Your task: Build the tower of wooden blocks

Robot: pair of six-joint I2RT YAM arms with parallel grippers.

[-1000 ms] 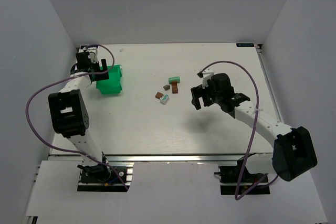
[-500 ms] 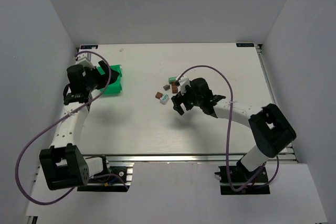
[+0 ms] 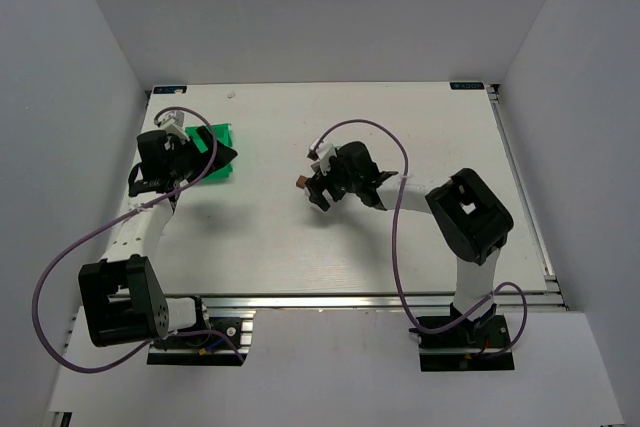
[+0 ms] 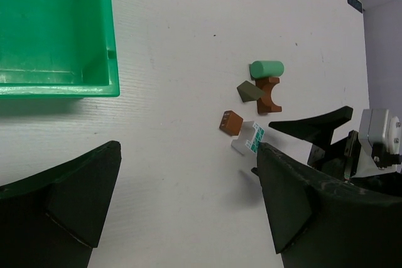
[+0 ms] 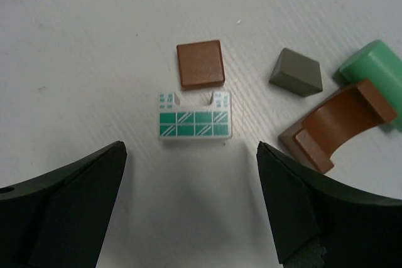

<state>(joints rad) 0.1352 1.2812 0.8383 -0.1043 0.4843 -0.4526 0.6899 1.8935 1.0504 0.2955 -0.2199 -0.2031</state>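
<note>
Now poised over the loose wood blocks (image 4: pixel 267 89), the right end effector (image 5: pixel 190 155) has swung left across the worktop (image 3: pixel 420 127) from where it hung a second ago. Its fingers are spread wide with nothing between them. No tower stands: the pieces lie flat in a cluster at mid-worktop. A white block printed with a green grid (image 5: pixel 193 115) sits just beside a brown square block (image 5: pixel 200 63). Off to one side lie a grey wedge (image 5: pixel 296 72), a brown arch (image 5: pixel 342 123) and a mint cylinder (image 5: pixel 372 67) against the arch. The left end effector (image 4: pixel 187 155), likewise spread and empty, has drawn back from the far-left corner and hangs by the green bin (image 4: pixel 63 86), facing the cluster. Bare worktop runs between bin and blocks and on to the near edge. From above, the right wrist covers most of the pieces.
</note>
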